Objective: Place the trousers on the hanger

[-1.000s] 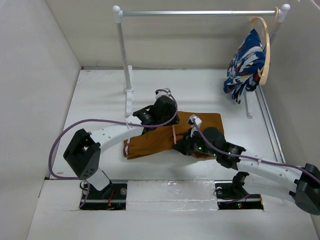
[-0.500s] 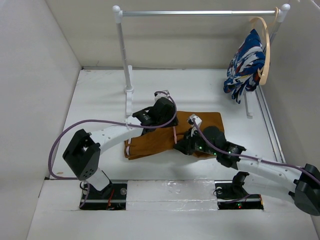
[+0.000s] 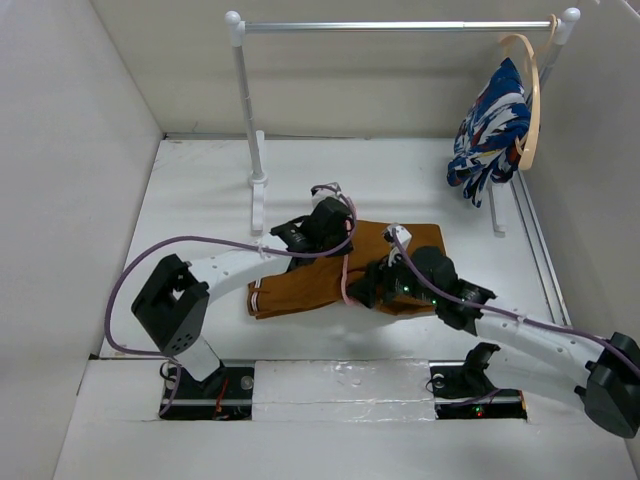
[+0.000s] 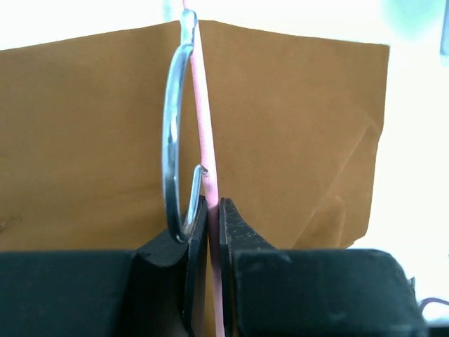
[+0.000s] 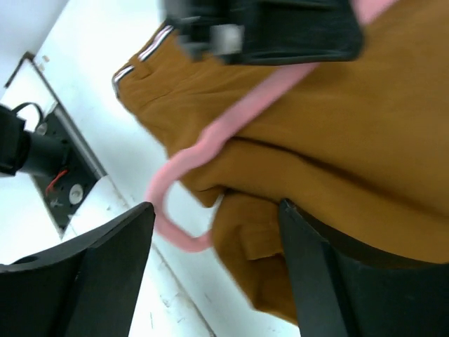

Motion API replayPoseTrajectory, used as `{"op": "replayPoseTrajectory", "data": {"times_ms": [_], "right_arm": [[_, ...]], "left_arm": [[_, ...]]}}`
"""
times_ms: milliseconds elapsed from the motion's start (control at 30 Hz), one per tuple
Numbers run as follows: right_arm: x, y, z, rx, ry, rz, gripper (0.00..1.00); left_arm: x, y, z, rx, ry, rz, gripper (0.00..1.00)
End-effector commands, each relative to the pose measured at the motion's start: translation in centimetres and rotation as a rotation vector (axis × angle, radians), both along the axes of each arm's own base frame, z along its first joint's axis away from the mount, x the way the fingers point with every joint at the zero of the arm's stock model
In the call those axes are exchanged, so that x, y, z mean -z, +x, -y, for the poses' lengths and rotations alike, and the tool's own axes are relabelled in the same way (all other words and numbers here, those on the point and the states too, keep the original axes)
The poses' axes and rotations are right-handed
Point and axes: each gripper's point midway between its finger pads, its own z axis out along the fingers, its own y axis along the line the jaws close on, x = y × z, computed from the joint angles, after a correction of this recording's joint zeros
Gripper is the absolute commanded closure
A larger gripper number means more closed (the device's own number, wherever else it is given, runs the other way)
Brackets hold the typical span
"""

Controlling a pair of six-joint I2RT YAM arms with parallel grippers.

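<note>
The rust-brown trousers (image 3: 310, 285) lie folded on the white table, filling the left wrist view (image 4: 91, 126) and the upper right wrist view (image 5: 351, 126). The pink hanger (image 3: 346, 272) lies across them. My left gripper (image 3: 322, 237) is shut on the hanger's pink wire (image 4: 205, 140), just beside its silver hook (image 4: 170, 140). My right gripper (image 3: 372, 288) stands open at the trousers' near edge. The hanger's curved pink end (image 5: 175, 203) and a fold of cloth sit between its fingers (image 5: 105, 267) without being pinched.
A white clothes rail (image 3: 400, 26) spans the back, its left post (image 3: 250, 120) standing just behind the left gripper. A blue, white and red garment (image 3: 490, 135) hangs on a pale wooden hanger (image 3: 530, 100) at the right end. Walls close in on both sides.
The left gripper has shut on the hanger's wire. The right gripper has opened and let go of what it held, shifting slightly right.
</note>
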Motion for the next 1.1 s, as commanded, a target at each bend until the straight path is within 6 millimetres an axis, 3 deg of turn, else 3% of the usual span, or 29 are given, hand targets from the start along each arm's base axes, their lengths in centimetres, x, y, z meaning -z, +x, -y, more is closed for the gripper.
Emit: {"op": "replayPoseTrajectory", "data": {"times_ms": [0,167,200,300,400,500,567,600,667,700,833,1067], "right_arm": [[-3.6,1.2,-1.0,-0.017,0.046,0.049,0.22],[-3.7,2.9,-3.0,-0.009,0.067,0.020,0.21],[-4.8,2.9,-4.0,-0.040,0.129,0.045,0.21],[-5.6,3.3,-4.8,-0.032,0.181,0.044,0.21],[-6.5,3.3,-4.8,-0.023,0.215,0.059,0.20],[-7.2,3.2,-3.7,0.010,0.220,0.057,0.28],[-9.3,3.2,-3.2,0.015,0.221,0.110,0.28],[-8.4,3.0,-2.3,0.030,0.149,0.081,0.28],[-10.5,2.5,-1.5,0.022,0.125,0.125,0.23],[-10.1,2.1,-1.2,0.013,0.100,0.106,0.20],[-11.9,1.9,-2.4,-0.040,0.196,0.128,0.17],[-9.7,2.4,-5.5,-0.053,0.236,0.011,0.19]], "left_arm": [[-5.7,0.5,-0.7,-0.055,-0.108,0.116,1.00],[-7.4,-0.7,-0.5,-0.088,-0.159,0.128,1.00],[-8.0,-0.6,-0.7,-0.103,-0.168,0.143,1.00],[-8.2,-0.8,-0.9,-0.123,-0.159,0.160,1.00],[-8.3,-1.4,-1.1,-0.131,-0.182,0.166,1.00],[-9.7,-1.5,-1.5,-0.145,-0.190,0.212,1.00],[-10.4,-1.4,-1.7,-0.146,-0.196,0.228,1.00],[-10.8,-1.2,-2.0,-0.157,-0.196,0.243,1.00],[-10.9,-1.1,-2.3,-0.166,-0.190,0.257,1.00],[-11.1,-1.1,-2.5,-0.172,-0.190,0.269,1.00],[-11.5,-1.1,-2.1,-0.173,-0.210,0.279,1.00],[-13.3,-0.8,-1.8,-0.190,-0.260,0.296,1.00]]}}
